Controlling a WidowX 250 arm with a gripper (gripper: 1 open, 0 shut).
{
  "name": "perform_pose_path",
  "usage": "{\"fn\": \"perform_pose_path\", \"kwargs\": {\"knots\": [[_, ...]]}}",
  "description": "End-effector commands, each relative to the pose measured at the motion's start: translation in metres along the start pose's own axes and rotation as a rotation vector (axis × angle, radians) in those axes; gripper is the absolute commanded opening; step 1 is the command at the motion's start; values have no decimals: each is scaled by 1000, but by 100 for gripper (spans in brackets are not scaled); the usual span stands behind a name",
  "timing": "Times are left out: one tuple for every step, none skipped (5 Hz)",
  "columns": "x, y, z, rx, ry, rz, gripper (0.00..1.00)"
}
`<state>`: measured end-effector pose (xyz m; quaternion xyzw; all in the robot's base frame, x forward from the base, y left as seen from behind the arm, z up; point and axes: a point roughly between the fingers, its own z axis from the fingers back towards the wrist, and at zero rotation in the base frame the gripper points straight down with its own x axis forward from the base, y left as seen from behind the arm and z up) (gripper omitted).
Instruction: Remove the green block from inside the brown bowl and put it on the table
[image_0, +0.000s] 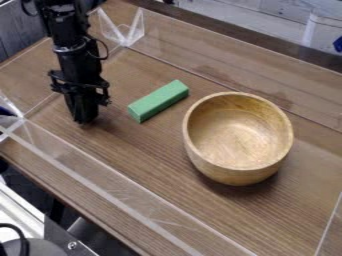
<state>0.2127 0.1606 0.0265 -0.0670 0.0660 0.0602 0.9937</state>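
The green block (158, 100) is a bright, matte, plain bar, long and flat with square-cut ends and crisp edges, its top face a shade lighter than its long side. It lies flat on the table (147, 175), outside the bowl (238, 137), with its long axis running from about eight o'clock to two o'clock. Its upper end is at roughly ten o'clock from the bowl's centre, near the rim but apart from it.

The bowl is round, light-brown wood with thick walls, a smooth rounded lip and faint grain lines curving inside; its hollow holds nothing. It sits on the tabletop at about four o'clock from the block.

The table is darker brown with long wood-grain streaks and a slight sheen. Low clear acrylic walls (80, 165) run along its edges, catching pale reflections.

The claw (84, 115) hangs from a black arm at about nine o'clock from the block, well clear of it, pointing almost straight down with its tips close to the tabletop. It is dark and narrow, and nothing is seen between its fingers; how far apart the fingers stand I cannot tell from this view
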Motion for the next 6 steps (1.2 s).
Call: {"fn": "perform_pose_path", "kwargs": {"knots": [[6, 4, 15, -20, -37, -6, 100], [10, 2, 29, -13, -47, -28, 0], [13, -1, 47, -2, -64, -56, 100], [14, 6, 37, -6, -10, -65, 0], [15, 12, 27, -9, 46, -71, 0], [19, 22, 22, -53, 74, -101, 0]]}}
